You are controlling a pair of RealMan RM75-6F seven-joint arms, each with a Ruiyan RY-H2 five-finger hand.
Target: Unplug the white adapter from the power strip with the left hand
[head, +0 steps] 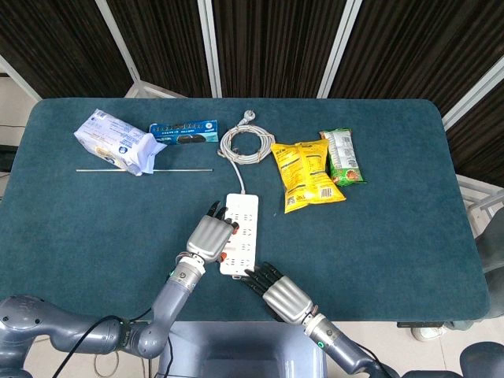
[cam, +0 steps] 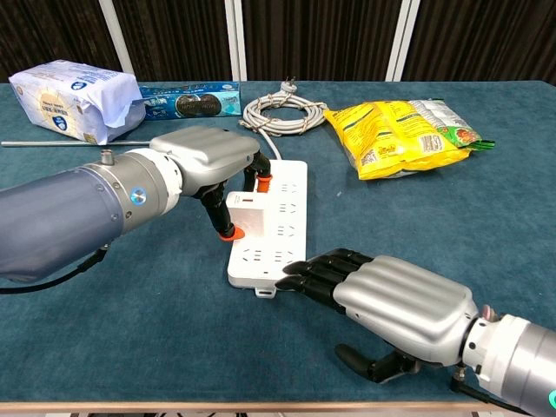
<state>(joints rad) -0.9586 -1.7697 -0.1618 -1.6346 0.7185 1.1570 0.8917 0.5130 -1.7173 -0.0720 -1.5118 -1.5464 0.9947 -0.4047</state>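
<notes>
Left robot hand grips white adapter on power strip.

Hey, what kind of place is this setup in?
Probably a robot lab or test room: a table covered in teal cloth, dark vertical blinds behind it, and staged props like a power strip and snack bags.
</notes>
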